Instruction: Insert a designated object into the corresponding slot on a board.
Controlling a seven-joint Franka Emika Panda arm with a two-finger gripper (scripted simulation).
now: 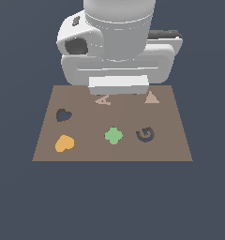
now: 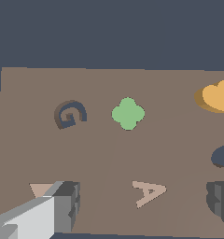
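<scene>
nothing placed yet: orange heart (image 1: 64,143) lying just near of empty heart slot (image 1: 63,115) on board (image 1: 175,140); jaws spread, holding nothing.

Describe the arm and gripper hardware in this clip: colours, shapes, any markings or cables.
The arm is glossy white, built of rounded cylindrical segments, with a dark round recess at one side and a black part behind. A pale rectangular block sits at its lower end. In the wrist view the gripper has grey, blocky, ridged fingers. No cables or markings show.
</scene>
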